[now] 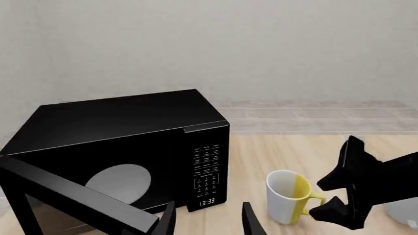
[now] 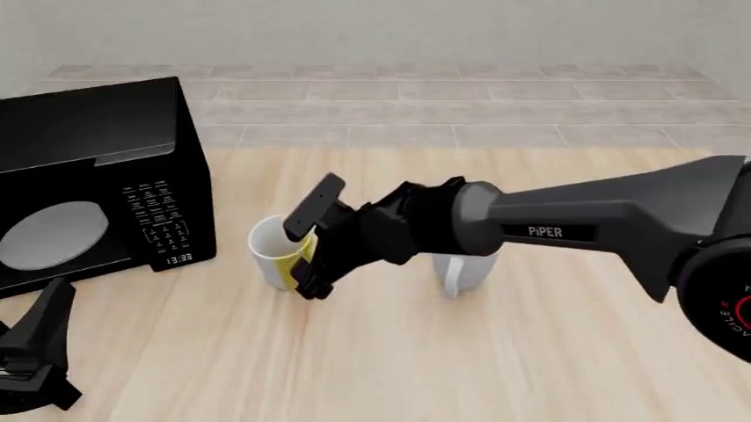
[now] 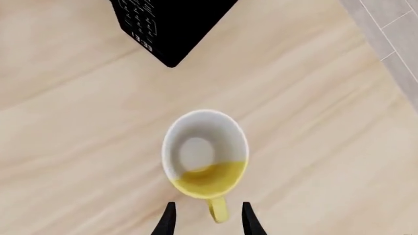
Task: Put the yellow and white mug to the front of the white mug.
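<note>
The yellow and white mug [image 2: 273, 252] stands upright on the table, just right of the microwave. From above, the right wrist view shows its yellow inner wall [image 3: 205, 152] and its yellow handle [image 3: 219, 210]. My right gripper [image 2: 302, 255] is open, one finger on each side of that handle with a gap to it, as the left wrist view also shows [image 1: 320, 198]. The white mug [image 2: 466, 271] stands to the right of the other mug, mostly hidden behind my right arm. My left gripper [image 2: 39, 353] hangs open and empty near the table's front left corner.
A black microwave [image 2: 100, 176] stands at the left with its door [image 1: 72, 198] swung open toward my left gripper [image 1: 207, 220]. Beyond the wooden table [image 2: 564, 352] lie a tiled floor and a pale wall.
</note>
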{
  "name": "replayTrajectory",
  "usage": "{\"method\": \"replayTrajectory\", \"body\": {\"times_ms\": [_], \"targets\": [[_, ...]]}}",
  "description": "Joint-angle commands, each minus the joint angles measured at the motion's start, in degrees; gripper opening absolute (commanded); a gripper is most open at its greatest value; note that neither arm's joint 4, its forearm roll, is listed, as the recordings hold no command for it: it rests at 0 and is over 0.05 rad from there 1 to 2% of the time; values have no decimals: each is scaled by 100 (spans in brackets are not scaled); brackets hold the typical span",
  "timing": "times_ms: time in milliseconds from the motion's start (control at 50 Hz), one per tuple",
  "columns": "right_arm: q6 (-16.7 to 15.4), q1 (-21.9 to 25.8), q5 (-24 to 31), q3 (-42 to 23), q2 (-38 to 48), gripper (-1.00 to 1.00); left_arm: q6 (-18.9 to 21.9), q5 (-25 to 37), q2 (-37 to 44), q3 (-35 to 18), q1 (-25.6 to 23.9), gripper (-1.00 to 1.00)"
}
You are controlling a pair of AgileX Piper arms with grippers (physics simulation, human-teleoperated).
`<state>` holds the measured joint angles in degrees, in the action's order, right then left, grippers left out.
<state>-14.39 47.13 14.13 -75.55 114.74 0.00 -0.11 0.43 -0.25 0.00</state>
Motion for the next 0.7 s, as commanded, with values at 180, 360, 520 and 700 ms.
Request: {"method": "replayTrajectory", "body": {"times_ms": [180,360,520,700], "targets": [[129,-60,-117,4,304,100,0,0,0,0,0,100],[176,-62,-140,15,356,-100,0,0,0,0,0,100],[162,-44,-119,26,328,-100,0,0,0,0,0,100],[23,-88,-80,49,80,-100,0,0,0,0,0,100]]}}
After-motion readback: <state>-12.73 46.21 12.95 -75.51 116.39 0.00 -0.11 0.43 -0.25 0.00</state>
